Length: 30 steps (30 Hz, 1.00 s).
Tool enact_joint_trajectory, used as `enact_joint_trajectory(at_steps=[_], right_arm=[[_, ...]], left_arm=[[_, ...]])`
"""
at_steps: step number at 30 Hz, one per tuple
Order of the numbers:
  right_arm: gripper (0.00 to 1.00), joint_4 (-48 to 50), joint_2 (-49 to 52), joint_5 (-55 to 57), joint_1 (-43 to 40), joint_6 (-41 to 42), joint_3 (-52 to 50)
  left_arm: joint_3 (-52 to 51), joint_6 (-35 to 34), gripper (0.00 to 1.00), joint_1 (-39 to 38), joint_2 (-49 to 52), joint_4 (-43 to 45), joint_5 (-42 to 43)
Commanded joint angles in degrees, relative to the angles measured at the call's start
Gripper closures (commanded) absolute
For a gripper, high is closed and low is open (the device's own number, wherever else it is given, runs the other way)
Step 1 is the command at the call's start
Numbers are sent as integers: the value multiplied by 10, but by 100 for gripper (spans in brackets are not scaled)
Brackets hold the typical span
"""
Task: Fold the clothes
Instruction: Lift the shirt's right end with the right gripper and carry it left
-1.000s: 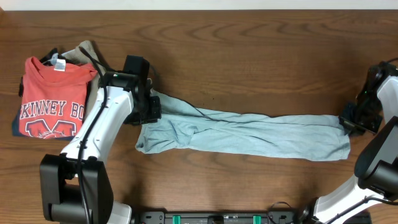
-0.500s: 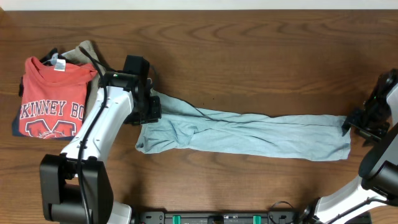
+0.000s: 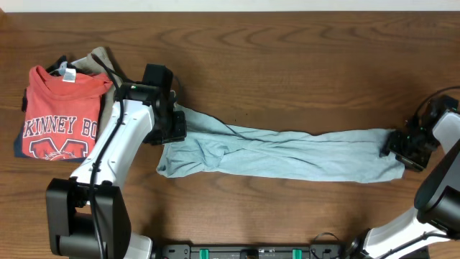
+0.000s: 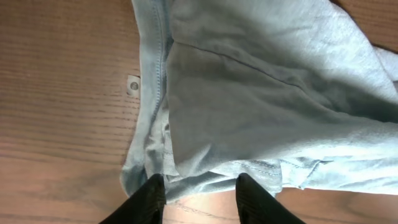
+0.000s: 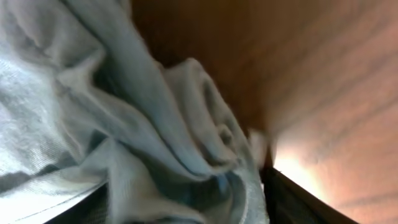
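The clothes are one pale blue-grey garment (image 3: 287, 155) lying in a long strip across the table, from the left arm to the right arm. My left gripper (image 3: 172, 128) sits at its left end. In the left wrist view the garment's hem (image 4: 261, 93) lies just ahead of the left gripper (image 4: 202, 186), whose jaws stand apart with bare wood between them. My right gripper (image 3: 397, 146) is over the garment's right end. In the right wrist view bunched folds (image 5: 124, 112) fill the space between the widely parted jaws of the right gripper (image 5: 186, 208), and one dark finger (image 5: 298, 199) shows at the lower right.
A stack of folded clothes lies at the far left: a red T-shirt (image 3: 61, 115) with white lettering on top, an olive-tan garment (image 3: 100, 59) behind it. The thin dark edge of a fold runs over the garment from the left arm. The wooden table (image 3: 287, 72) extends behind.
The right gripper's jaws have opened; it swung out to the right, then came back left over the garment's end. The left jaws have parted a little; the left arm has stayed put.
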Motion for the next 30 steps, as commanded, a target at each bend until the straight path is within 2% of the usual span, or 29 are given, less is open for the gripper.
enact_joint_trajectory(at_steps=[1,5,8,11,13,14,17,22,23,24,30], right_arm=[[33,31,19,-49,0,-9,-20],[40,47,18,-48,0,-9,-20],[51,59,18,-48,0,-9,-20],[65,68,18,-48,-1,-9,-20],[80,79,18,-48,-1,-9,-20],[84,83,18,-48,-1,-9,-20],[87,97,18,-40,-1,-9,-19],[89,95,18,42,-2,-8,-5],[90,91,18,57,-3,-8,2],[91,87,18,64,-4,-6,9],[94,45,18,64,-5,-6,76]], left_arm=[[-4,2,60,1,7,-1,-7],[-4,2,60,1,7,-1,-7],[-4,2,59,1,7,0,-7],[-4,2,48,1,7,2,-7],[-4,2,39,1,7,1,-7],[-4,2,36,1,7,1,-7],[-4,2,32,1,7,1,-7],[-4,2,31,1,7,1,-7],[-4,2,26,1,7,1,-7],[-4,2,25,1,7,1,-7],[-4,2,20,1,7,1,-7]])
